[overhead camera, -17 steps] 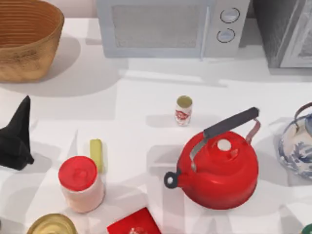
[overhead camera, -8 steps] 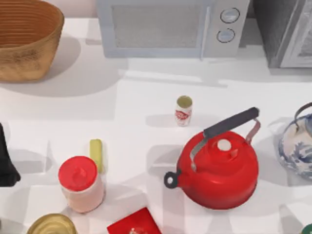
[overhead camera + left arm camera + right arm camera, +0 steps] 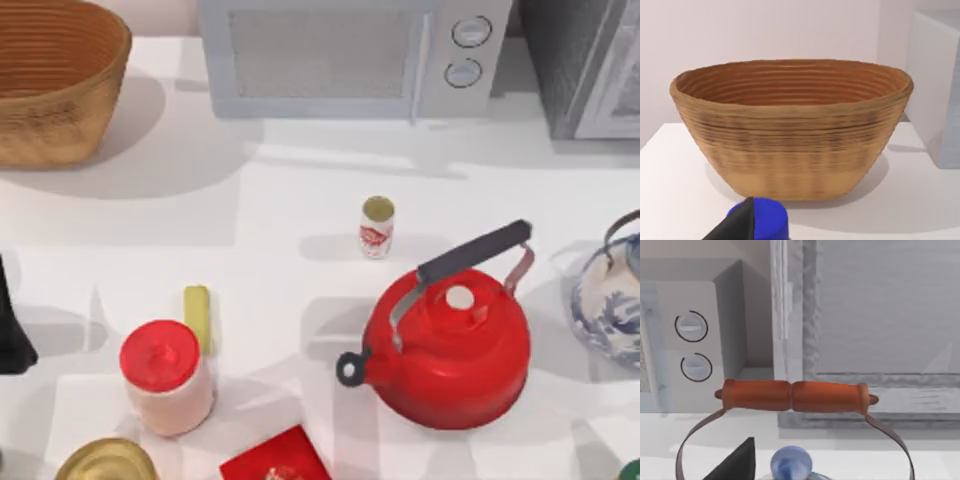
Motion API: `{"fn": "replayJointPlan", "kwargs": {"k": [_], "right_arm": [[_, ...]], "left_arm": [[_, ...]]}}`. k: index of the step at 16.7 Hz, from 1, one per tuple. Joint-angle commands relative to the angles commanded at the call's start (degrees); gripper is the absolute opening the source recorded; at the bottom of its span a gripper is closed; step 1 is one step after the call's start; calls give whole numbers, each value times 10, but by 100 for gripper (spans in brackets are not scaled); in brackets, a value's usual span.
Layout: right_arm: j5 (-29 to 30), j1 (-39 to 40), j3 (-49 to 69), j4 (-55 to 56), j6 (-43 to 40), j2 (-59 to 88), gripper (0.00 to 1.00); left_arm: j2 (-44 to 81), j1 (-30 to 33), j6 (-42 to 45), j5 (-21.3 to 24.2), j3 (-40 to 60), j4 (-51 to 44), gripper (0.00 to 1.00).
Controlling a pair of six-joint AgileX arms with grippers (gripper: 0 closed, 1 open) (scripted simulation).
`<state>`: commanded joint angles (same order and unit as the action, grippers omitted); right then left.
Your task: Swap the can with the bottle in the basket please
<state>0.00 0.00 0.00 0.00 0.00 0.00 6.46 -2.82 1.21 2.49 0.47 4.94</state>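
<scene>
Basket cut off at upper left, bottle standing mid-frame, can cropped at bottom left, left gripper cut by left edge, finger state not discernible.

The top camera looks steeply down on the white surface, with the microwave along its far edge. The left wrist camera faces the wicker basket level and close; the basket also sits in the top view's upper-left corner. The right wrist camera looks low past an orange handle, probably the blue-and-white teapot's, toward the microwave's dials.
</scene>
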Motion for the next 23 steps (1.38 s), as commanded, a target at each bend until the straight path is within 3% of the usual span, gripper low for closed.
{"fn": "replayJointPlan", "kwargs": {"k": [14, 18, 23], "right_arm": [[0, 0, 0, 0, 0, 0, 100], [0, 0, 0, 0, 0, 0, 100], [0, 0, 0, 0, 0, 0, 100]], "left_arm": [[577, -206, 89, 199, 22, 352, 100], [646, -227, 100, 224, 18, 391, 100], [646, -225, 100, 224, 18, 391, 100]]}}
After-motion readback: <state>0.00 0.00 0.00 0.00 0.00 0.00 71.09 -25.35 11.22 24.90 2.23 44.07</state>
